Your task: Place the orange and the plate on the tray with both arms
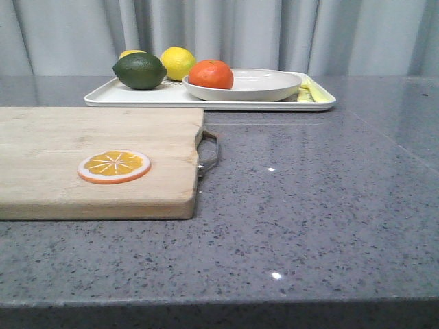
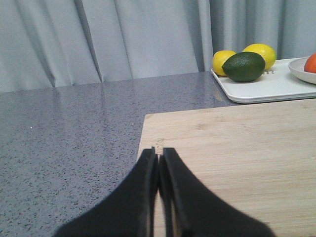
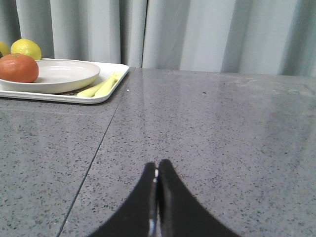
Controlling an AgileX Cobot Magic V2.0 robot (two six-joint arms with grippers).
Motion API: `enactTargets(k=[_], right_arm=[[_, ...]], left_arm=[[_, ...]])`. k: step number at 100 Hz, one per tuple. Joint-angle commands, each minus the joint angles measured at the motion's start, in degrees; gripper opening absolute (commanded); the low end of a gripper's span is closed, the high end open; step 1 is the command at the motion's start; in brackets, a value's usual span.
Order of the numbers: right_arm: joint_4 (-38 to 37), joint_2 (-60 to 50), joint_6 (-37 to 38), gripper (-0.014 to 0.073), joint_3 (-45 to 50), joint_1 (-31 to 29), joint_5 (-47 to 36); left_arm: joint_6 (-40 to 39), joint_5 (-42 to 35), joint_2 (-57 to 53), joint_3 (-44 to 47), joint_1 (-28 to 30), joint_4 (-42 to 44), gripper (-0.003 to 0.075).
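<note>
The orange (image 1: 211, 74) lies in the off-white plate (image 1: 264, 86), at its left side. The plate stands on the white tray (image 1: 137, 97) at the back of the table. The right wrist view shows the orange (image 3: 18, 68), the plate (image 3: 61, 74) and the tray (image 3: 106, 94) too. The left wrist view shows the tray (image 2: 261, 86), the plate's rim (image 2: 297, 69) and a sliver of the orange (image 2: 311, 63). My left gripper (image 2: 159, 154) is shut and empty over the cutting board's corner. My right gripper (image 3: 157, 165) is shut and empty over bare table. Neither gripper shows in the front view.
A dark green lime (image 1: 140, 70) and two yellow lemons (image 1: 178, 62) lie on the tray's left part; pale yellow strips (image 1: 307, 90) lie at its right end. A wooden cutting board (image 1: 62, 161) with a metal handle (image 1: 209, 154) holds an orange slice disc (image 1: 114, 166). Grey curtains hang behind.
</note>
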Motion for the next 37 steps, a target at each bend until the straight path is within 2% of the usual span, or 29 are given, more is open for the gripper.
enactTargets(k=[1, 37], right_arm=[[-0.8, -0.5, 0.3, -0.0102, -1.3, 0.0, -4.8], [-0.8, -0.5, 0.3, -0.0102, -1.3, 0.0, -4.8]], left_arm=[[-0.2, -4.5, -1.9, 0.4, 0.1, 0.0, -0.002], [-0.2, -4.8, -1.9, 0.4, 0.1, 0.0, -0.002]])
